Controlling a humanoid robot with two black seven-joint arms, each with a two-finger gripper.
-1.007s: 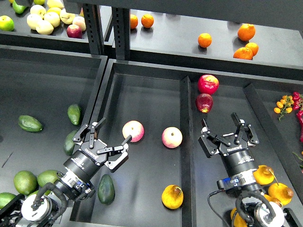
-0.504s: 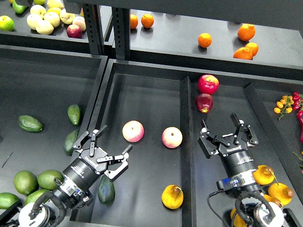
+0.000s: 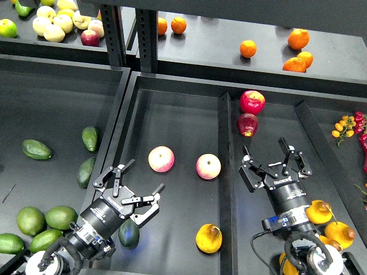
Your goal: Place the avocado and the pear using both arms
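Two grippers stand over the dark bins with their fingers spread and nothing held between them. Nearest the bottom edge, the pear [image 3: 208, 238] lies on the floor of the middle tray [image 3: 183, 123], close to the divider on its right, brown blotch turned up. To its left the avocado [image 3: 129, 233] lies in the same tray, its upper end hidden behind the left gripper [image 3: 139, 186], which hangs just above and beyond it with jaws wide apart. On the other side of the divider the right gripper [image 3: 265, 154] is likewise open and empty, fingers pointing away; yellow-orange fruits [image 3: 331, 224] lie beside its arm at the lower right. Farther on, two pink-and-yellow apples [image 3: 161, 158] sit side by side in the middle tray, apart from each other. In the left bin, more dark avocados [image 3: 36, 149] and plump green fruits [image 3: 30, 220] are scattered. Beyond the right gripper lie two red apples [image 3: 252, 102], nearly touching. On the far shelf rest oranges [image 3: 297, 39].
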